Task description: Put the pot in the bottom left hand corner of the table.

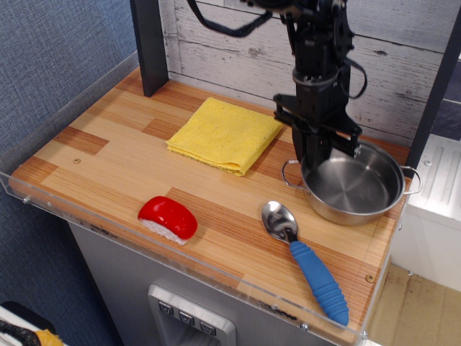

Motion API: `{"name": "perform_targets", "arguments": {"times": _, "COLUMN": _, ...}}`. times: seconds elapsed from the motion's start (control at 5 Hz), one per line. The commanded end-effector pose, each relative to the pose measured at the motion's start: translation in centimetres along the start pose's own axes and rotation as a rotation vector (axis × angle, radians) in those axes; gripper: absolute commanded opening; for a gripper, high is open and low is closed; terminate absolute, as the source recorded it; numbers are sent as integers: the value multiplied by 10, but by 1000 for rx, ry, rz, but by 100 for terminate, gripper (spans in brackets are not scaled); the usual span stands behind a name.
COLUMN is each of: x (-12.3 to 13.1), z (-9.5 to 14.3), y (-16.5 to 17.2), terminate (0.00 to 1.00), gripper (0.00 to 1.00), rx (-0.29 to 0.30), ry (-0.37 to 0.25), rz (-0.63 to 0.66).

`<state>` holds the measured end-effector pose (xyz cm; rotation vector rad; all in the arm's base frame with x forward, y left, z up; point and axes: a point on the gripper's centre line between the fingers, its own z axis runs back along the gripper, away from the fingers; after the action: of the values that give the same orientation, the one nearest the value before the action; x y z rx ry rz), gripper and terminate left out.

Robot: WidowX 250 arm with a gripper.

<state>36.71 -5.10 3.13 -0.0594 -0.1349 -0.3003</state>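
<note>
Resting on the wood-plank table [115, 155], the pot [353, 189] seems gripper [315, 160]-held.

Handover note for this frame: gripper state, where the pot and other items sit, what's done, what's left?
Gripper: down at the near-left rim of the pot, apparently shut on it.
Pot: far right of the table, beside the yellow cloth, behind the spoon.
Red sushi piece: near front edge, left of the spoon.
Done: pot grasped.
Left: carry it to the bottom left corner and release.
</note>
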Motion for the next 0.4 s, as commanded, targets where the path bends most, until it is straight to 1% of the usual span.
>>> {"name": "perform_targets", "arguments": {"times": 0.0, "x": -13, "z": 51, "y": 13, "terminate": 0, "gripper": 0, "rx": 51, "ry": -118, "rz": 28}}
{"name": "perform_targets", "arguments": {"times": 0.2, "x": -30, "z": 66, "y": 31, "terminate": 0, "gripper": 0, "rx": 87, "ry": -110, "rz": 91}}
